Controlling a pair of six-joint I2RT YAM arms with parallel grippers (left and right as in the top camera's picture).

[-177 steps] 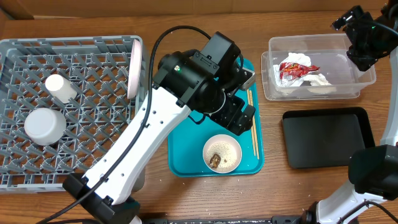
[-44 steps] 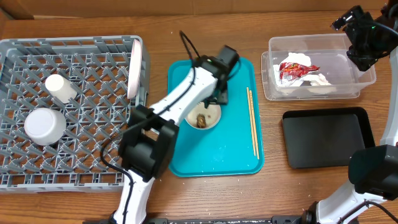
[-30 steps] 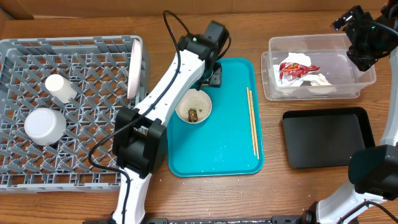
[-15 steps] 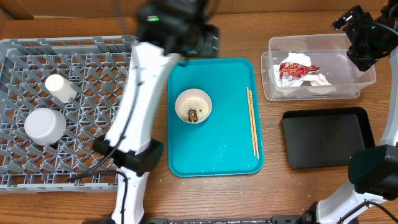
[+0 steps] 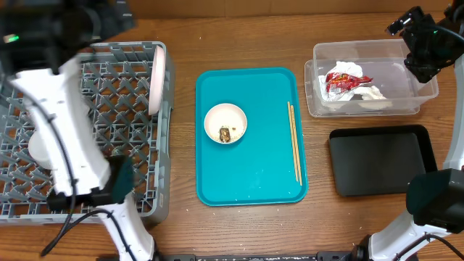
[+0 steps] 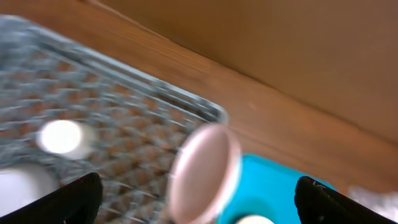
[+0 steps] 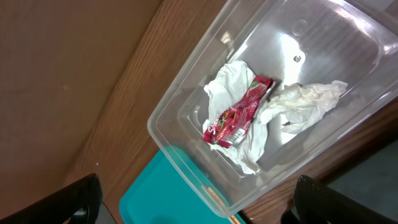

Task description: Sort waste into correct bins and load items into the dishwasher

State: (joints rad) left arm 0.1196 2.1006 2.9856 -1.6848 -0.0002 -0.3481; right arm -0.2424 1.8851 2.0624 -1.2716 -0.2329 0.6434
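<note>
A wooden desk [image 5: 181, 29] backs onto a plain brown wall [image 6: 280, 50]. The grey dish rack [image 5: 145, 51] fills the left edge, with a white plate [image 5: 156, 80] on edge at its right wall. Mid-desk, a teal tray [image 5: 268, 174] carries a bowl [image 5: 225, 123] and chopsticks [image 5: 294, 148]. In the back right corner, a clear tub [image 5: 428, 90] holds the red wrapper [image 5: 341, 80] and tissue [image 5: 370, 93]. The left pincer [image 6: 198, 186] and right pincer [image 7: 198, 185] are spread and hold nothing.

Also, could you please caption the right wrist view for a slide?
Right wrist view: red snack wrapper and crumpled white tissue lying in the clear plastic tub.
</note>
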